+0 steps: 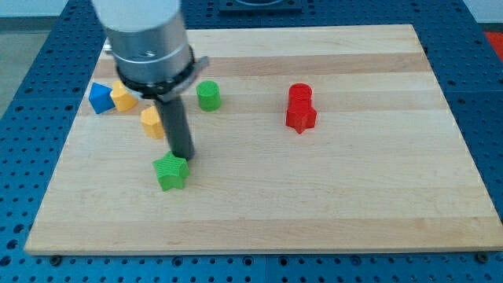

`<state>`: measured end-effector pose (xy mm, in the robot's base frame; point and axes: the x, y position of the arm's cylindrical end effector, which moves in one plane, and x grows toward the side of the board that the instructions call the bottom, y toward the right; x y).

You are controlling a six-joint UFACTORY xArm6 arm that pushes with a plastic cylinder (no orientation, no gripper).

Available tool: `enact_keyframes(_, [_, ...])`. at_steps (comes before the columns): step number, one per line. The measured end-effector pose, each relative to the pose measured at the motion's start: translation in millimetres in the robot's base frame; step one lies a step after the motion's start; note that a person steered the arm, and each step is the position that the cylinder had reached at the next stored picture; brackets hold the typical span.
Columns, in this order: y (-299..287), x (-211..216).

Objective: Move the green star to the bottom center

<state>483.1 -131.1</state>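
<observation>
Desk [330,204] of pale wood is filling most of the view, sitting on a blue perforated base [23,47] that is showing along every edge.

Arm [145,35] is coming down from the view's top left, a grey cylinder ending in a black collar, then narrowing to the dark rod [178,126].

My tip [185,157] is moving right at the upper right edge of the green star [171,172]; it is looking like contact, though the rod is hiding the exact meeting point. No hand is fitted on this rig, so nothing is spread, pressed together or pinching; the rod alone is meeting the block.

Green star is lying left of centre, roughly midway down the desk, well apart from the bottom edge.

Red pair is sitting right of centre: a red cylinder [299,94] touching a red block [300,117] just below it, shape of the lower one unclear.

Green cylinder [208,95] is standing up and to the right of the rod, apart from it.

Orange block [152,122] is sitting just left of the rod, partly hidden by it.

Yellow block [122,97] is lying under the collar, partly covered, touching the blue block [99,97] at the far left. Shapes of these three are not readable.
</observation>
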Motion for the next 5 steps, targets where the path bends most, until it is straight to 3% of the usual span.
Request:
enact_keyframes(2, [-132.0,9.9])
enact_keyframes(3, [-131.3,29.2])
enact_keyframes(5, [-12.6,30.3])
